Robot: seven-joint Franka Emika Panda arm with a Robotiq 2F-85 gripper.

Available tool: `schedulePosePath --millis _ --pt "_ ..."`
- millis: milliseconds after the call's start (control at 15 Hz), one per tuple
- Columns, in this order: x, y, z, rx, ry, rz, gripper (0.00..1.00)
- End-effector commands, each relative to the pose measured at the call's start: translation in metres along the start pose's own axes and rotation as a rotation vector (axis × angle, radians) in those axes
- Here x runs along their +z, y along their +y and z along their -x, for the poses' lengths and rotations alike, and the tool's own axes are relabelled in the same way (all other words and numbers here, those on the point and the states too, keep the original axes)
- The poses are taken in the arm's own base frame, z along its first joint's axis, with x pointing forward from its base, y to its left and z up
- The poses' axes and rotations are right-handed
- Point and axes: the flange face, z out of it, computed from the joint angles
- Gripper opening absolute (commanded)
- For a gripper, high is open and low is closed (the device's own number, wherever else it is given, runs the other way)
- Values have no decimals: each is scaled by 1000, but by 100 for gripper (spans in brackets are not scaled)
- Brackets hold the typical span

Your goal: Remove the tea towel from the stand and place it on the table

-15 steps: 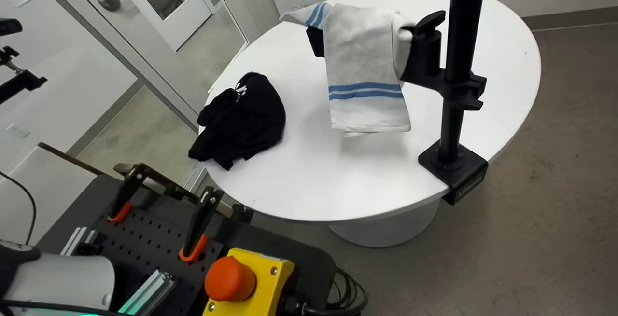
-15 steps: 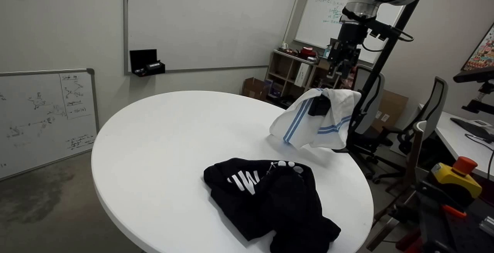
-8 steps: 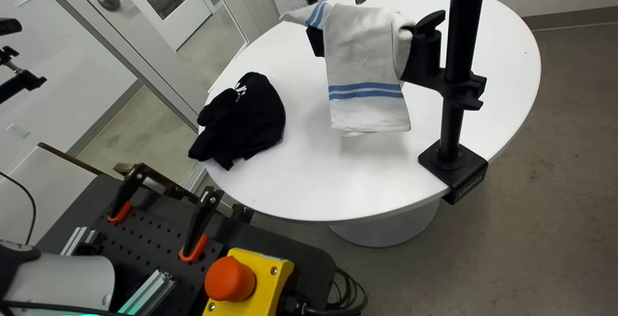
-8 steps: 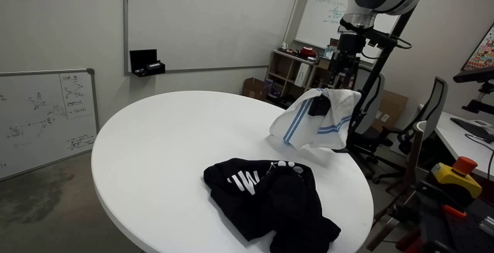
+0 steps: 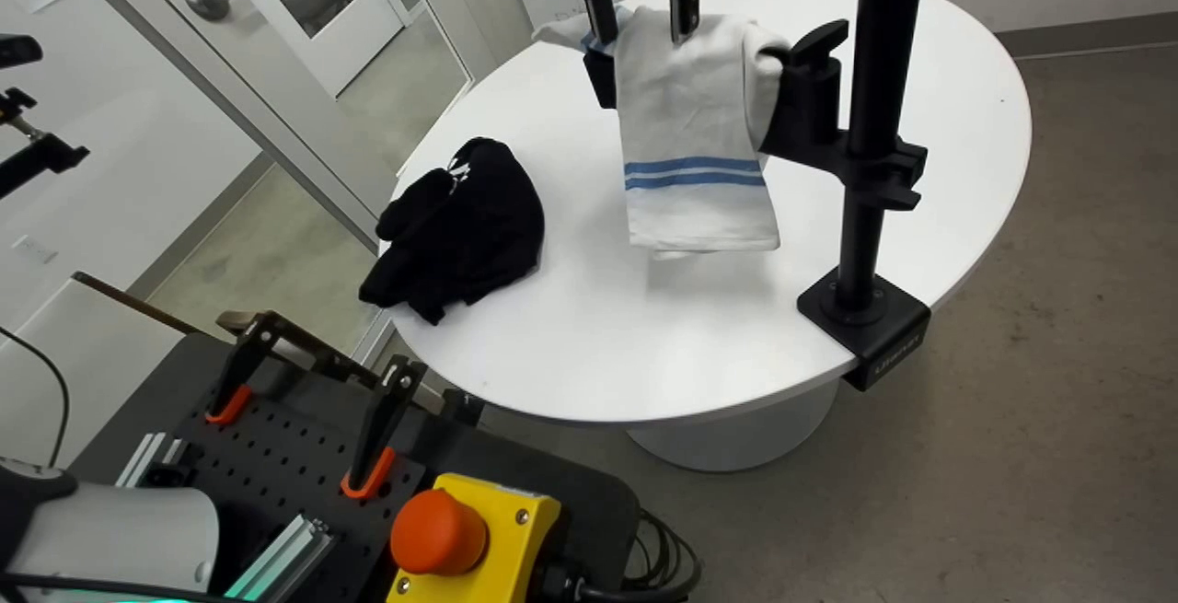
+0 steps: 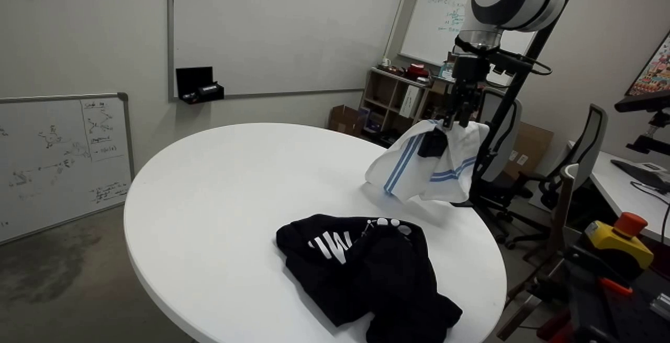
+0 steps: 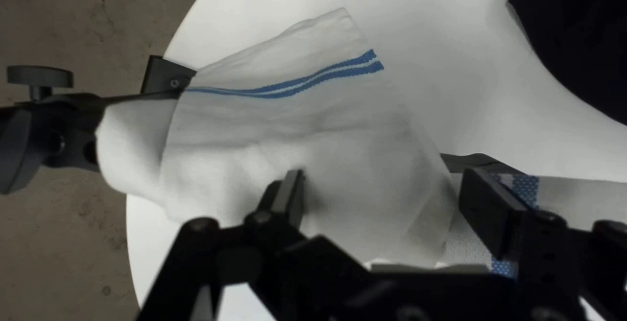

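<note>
The tea towel [image 5: 695, 124] is white with blue stripes. It hangs folded over the black horizontal arm of the stand [image 5: 870, 106], above the white table [image 5: 571, 354]. The towel also shows in an exterior view [image 6: 453, 186] and in the wrist view [image 7: 294, 130]. My gripper [image 5: 642, 37] points down at the top of the towel, with its fingers apart. One finger is against or just over the towel's main fold, the other by its striped end. In the wrist view the open jaws [image 7: 383, 186] have towel cloth between and below them. Whether the fingertips touch it is unclear.
A crumpled black garment [image 6: 377, 264] with white print lies on the table beside the towel. The stand's base [image 5: 865, 318] is clamped at the table edge. A yellow box with a red button [image 5: 437, 529] sits on the dark robot bench.
My gripper has come down from above the towel to its top fold, with its fingers staying apart. The towel has shifted very slightly on the stand. The black garment has not moved.
</note>
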Motion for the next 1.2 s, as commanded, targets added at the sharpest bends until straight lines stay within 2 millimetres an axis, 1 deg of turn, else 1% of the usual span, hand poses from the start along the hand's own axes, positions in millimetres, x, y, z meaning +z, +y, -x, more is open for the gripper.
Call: schedulePosePath --millis 0,267,467,733,1133 --pt "3 0 -5 19 9 22 50" --pt "2 0 -5 32 6 19 19" --pt "2 -1 -4 34 1 15 1" --pt "-1 -3 -3 50 -1 1 0" --pt "-33 -7 -1 76 39 -76 0"
